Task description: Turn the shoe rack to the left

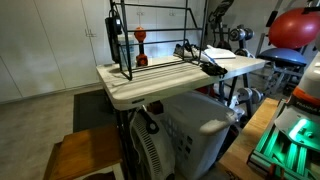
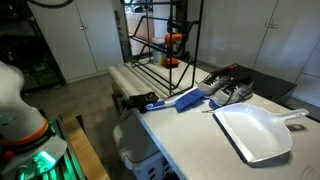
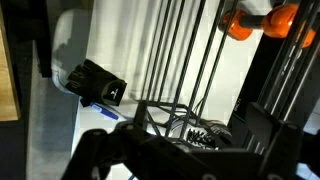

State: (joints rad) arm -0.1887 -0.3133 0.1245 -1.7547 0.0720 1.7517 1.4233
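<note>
**Thin Rods, Easy Slip**

The shoe rack (image 1: 158,62) stood on the white surface (image 1: 130,90), its black rods directly ahead of the claw (image 3: 170,150). The claw was spread wide open. The likely risks were a thin rod slipping free, or the swinging rack toppling the orange object (image 3: 258,20) beyond the claw.

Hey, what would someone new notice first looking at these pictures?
The tall black wire shoe rack stands out, upright on the white table with an orange object inside it. Next come the white dustpan lying flat in the foreground of an exterior view, and the big red ball in the background.
</note>
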